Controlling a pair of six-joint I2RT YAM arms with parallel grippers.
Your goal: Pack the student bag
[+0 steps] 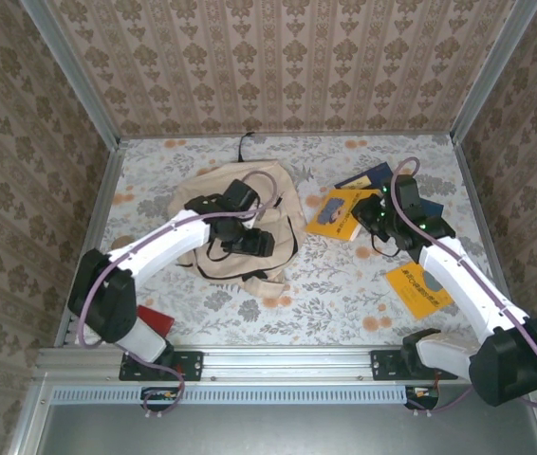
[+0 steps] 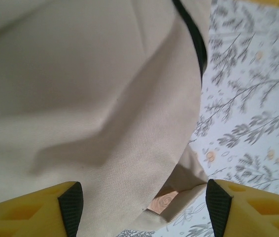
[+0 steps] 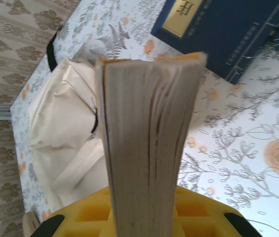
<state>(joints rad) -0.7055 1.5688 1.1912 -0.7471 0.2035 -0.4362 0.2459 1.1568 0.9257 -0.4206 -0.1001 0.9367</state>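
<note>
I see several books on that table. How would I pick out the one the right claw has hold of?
Find the big beige bag in the middle of the flowery table. Just to its right, the right gripper is shut on a yellow book. It is beside the blue book, while the other yellow book lies alone nearer the arm's base.
</note>
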